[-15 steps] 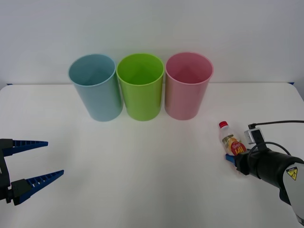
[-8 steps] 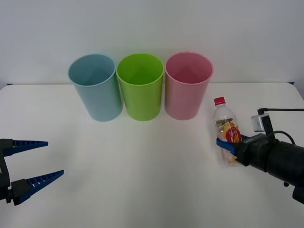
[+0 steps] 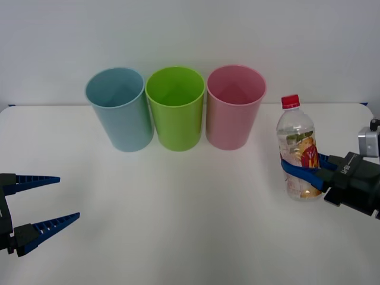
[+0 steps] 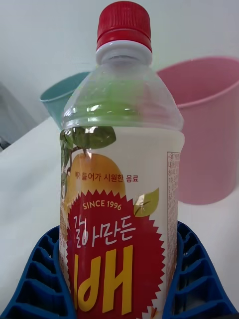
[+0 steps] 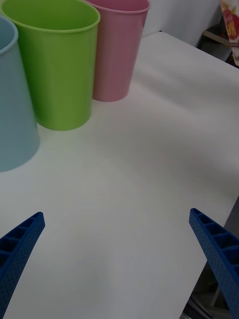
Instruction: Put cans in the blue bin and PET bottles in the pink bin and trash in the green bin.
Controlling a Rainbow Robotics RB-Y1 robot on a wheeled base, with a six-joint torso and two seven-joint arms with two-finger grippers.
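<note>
My right gripper is shut on a clear PET bottle with a red cap and a red-and-yellow label, held upright above the table at the right. Its blue fingers clasp the PET bottle low on its label. Along the back stand the light blue bin, the lime-green bin and the pink bin side by side. The bottle is right of the pink bin and nearer to me. My left gripper hangs open at the front left, far from the bins.
The white table runs wide in front of the bins. In the left wrist view the green bin and the pink bin stand ahead of the open fingers, with the table edge at one side.
The right gripper has lifted the bottle from low on the table, turned it upright and carried it up and slightly right. The left arm has stayed still.
</note>
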